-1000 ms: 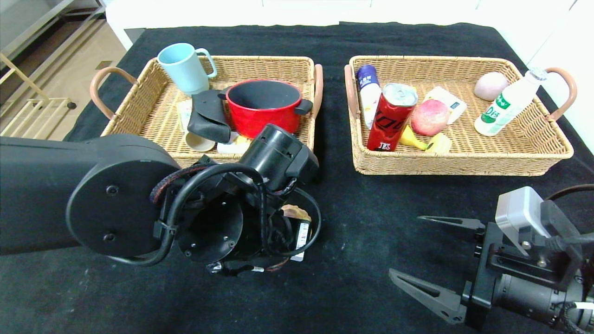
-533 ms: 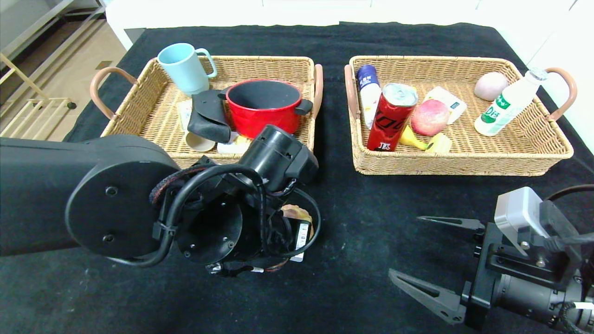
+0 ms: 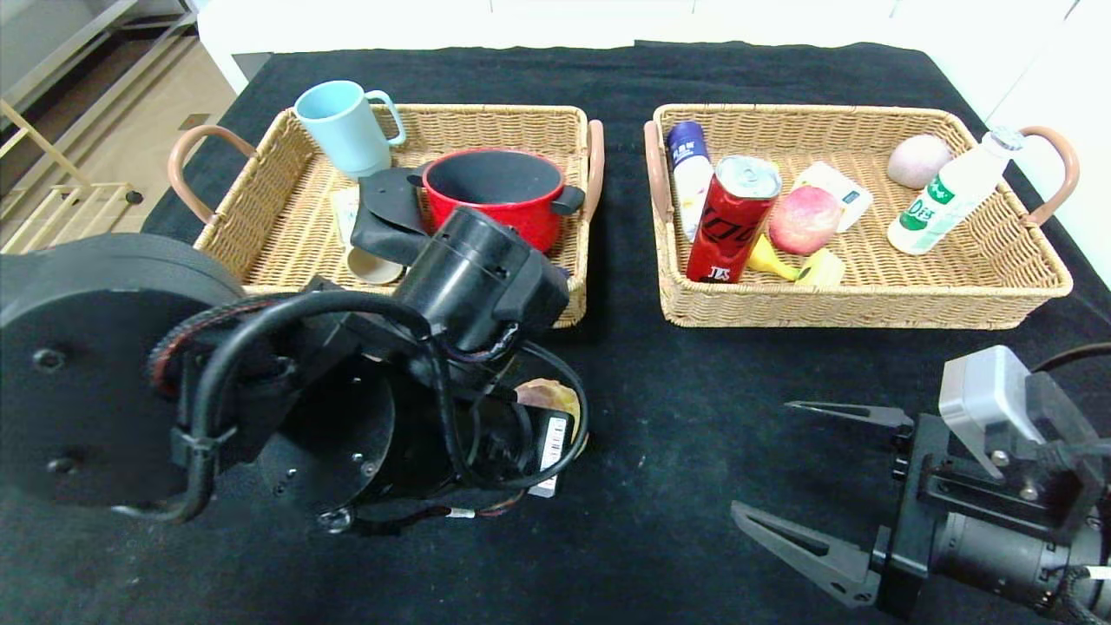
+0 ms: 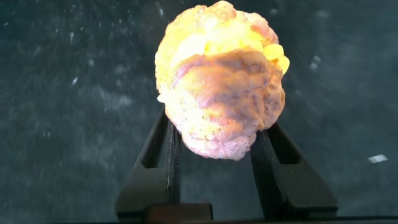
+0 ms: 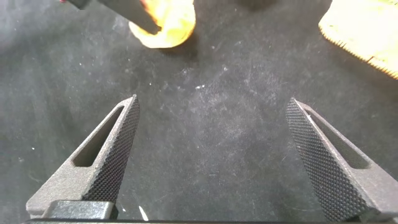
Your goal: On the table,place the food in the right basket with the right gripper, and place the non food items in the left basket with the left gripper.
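A lumpy yellow-pink piece (image 4: 221, 81) sits between the two fingers (image 4: 169, 149) of my left gripper (image 4: 214, 134), which is shut on it just above the black cloth. In the head view the piece (image 3: 548, 397) peeks out under my left arm, in front of the left basket (image 3: 260, 227); the gripper itself is hidden there. My right gripper (image 3: 759, 460) is open and empty at the front right, in front of the right basket (image 3: 868, 314). In the right wrist view it (image 5: 212, 102) hangs over bare cloth, with the piece (image 5: 165, 25) farther off.
The left basket holds a blue mug (image 3: 343, 126), a red pot (image 3: 495, 195) and a black pouch (image 3: 391, 217). The right basket holds a red can (image 3: 729, 221), an apple (image 3: 803, 219), a white bottle (image 3: 950, 193) and other items.
My left gripper has risen a little, and the lumpy piece has moved slightly with it. The right gripper has barely moved.
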Tool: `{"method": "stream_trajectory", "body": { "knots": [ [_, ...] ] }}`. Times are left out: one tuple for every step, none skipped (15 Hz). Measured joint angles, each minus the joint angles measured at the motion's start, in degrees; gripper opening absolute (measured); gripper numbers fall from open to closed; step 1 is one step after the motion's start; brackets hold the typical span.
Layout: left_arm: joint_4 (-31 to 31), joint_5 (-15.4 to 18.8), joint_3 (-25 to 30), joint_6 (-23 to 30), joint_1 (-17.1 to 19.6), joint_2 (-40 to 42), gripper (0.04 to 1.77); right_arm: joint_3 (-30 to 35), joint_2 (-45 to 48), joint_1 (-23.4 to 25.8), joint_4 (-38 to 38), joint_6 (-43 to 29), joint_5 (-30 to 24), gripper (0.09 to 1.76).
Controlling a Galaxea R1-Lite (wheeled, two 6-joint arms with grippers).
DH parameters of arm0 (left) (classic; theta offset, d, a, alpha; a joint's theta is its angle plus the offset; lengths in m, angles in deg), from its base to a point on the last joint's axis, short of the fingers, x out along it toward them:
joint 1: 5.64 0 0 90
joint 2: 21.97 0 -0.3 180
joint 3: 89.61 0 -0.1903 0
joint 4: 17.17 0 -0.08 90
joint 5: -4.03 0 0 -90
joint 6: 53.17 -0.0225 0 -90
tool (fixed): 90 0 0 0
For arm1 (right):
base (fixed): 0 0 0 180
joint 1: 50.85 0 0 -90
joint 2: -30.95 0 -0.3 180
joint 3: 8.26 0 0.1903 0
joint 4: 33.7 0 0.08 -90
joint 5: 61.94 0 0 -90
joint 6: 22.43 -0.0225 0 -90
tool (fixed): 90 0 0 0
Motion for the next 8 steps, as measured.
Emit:
{"method": "stream_trajectory", "body": {
  "knots": [
    [-0.1,1.6,0.5,0.0,-0.2,1.1,0.7,-0.3,0.6,0.3,0.0,-0.1,0.0,1.71],
    [-0.2,3.0,0.8,0.0,-0.3,1.9,0.69,-0.7,1.4,0.7,0.2,-0.1,0.0,1.71],
    [-0.2,4.0,1.0,0.0,-0.7,2.6,0.69,-1.3,2.2,1.5,0.6,-0.1,-0.1,1.71],
    [-0.3,4.4,1.1,-0.1,-1.3,2.9,0.69,-2.1,3.2,2.4,0.9,-0.2,0.0,1.71],
    [-0.6,4.6,0.9,-0.2,-2.0,3.0,0.69,-3.0,4.3,3.5,1.9,-0.2,-0.1,1.71],
    [-2.4,5.2,0.8,-0.6,-3.0,3.1,0.69,-3.9,5.5,4.6,4.1,-0.2,-0.1,1.71],
    [-4.5,6.3,0.8,-1.2,-4.1,3.0,0.69,-4.9,6.9,5.5,7.7,-0.2,-0.1,1.71],
    [-5.6,6.7,0.8,-1.8,-4.9,2.7,0.69,-6.2,8.7,6.2,11.8,-0.2,-0.1,1.71]
  ]
}}
